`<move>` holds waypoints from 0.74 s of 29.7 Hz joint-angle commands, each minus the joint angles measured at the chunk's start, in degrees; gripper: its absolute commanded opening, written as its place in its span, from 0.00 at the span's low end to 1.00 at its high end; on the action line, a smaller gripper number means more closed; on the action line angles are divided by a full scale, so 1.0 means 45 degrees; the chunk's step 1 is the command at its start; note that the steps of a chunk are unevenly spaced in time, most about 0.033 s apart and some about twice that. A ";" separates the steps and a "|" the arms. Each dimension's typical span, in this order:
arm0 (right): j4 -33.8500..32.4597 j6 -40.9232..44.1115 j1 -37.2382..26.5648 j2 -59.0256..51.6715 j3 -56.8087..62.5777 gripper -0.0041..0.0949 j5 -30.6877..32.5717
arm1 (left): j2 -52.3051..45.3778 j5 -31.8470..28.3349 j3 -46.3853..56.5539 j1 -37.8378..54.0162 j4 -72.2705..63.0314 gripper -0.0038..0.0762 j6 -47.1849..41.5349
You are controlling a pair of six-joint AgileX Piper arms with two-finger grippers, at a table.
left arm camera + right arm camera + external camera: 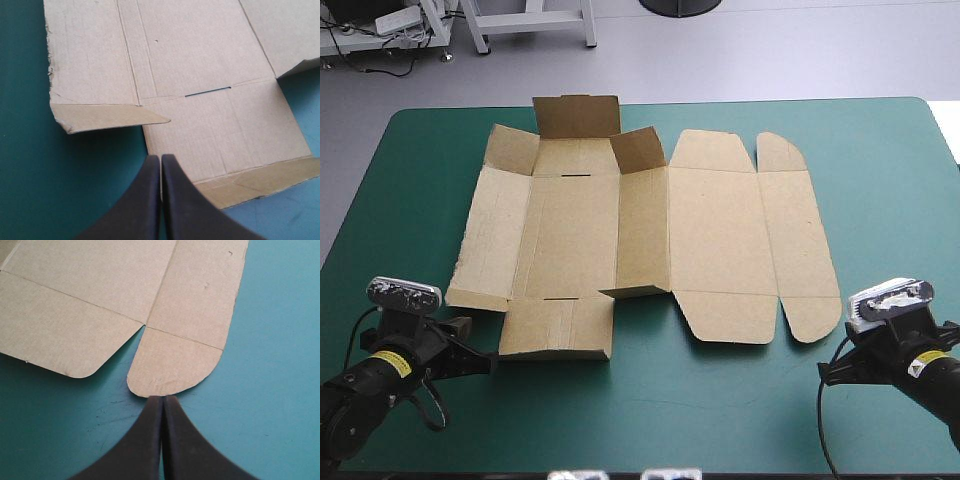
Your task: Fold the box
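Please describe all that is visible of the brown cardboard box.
The brown corrugated-board box is a cut, creased sheet lying open on the teal-green table cover. Its right half lies flat, with rounded tabs; on the left half the far flap and corner flaps stand partly raised. Both shut, the left gripper and the right gripper point at its near edge, holding nothing.

bare teal-green cover [740, 400] along the whole near edge, between the left gripper [160, 158] and right gripper [163, 397], both closed to a narrow point, and down both side margins. blocked across the middle by the brown box [720, 240]: low and flat on its right half, with raised walls [578, 115] at the far left end. near flaps just ahead of each gripper tip.
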 commanded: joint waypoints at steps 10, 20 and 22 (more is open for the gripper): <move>0.0193 0.0039 -0.0088 0.0085 -0.0436 0.02 -0.0702 | 0.0454 -0.1256 -0.0539 0.0016 -0.4218 0.04 0.2459; 0.0218 0.0039 -0.0088 0.0085 -0.0436 0.02 -0.0790 | 0.5145 -0.1740 -0.3450 0.0016 -0.3535 0.06 0.3672; 0.0218 0.0039 -0.0088 0.0085 -0.0436 0.02 -0.0790 | 0.6160 -0.1371 -0.4141 0.0016 -0.3535 0.08 0.3702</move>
